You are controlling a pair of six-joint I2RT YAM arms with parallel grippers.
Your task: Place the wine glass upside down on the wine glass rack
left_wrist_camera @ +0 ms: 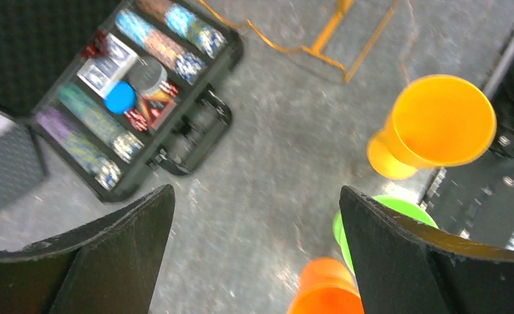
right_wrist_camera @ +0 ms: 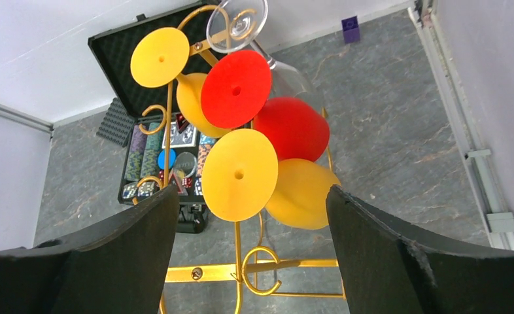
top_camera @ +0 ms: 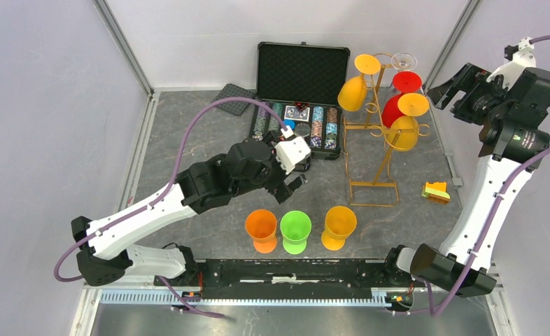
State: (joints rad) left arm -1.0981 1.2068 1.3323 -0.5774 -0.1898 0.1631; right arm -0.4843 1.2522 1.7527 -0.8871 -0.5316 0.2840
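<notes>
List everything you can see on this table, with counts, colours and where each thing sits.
wine glass rack: one, gold, right of centre
hung glasses: four, two yellow, one red, one clear, upside down on the rack
standing glasses: three, orange, green, yellow, near edge
chip case: one, black, open, far centre
block: one, yellow-orange, right of the rack
left claw: black, open, just beyond the standing glasses
right claw: black, open, raised beside the rack
</notes>
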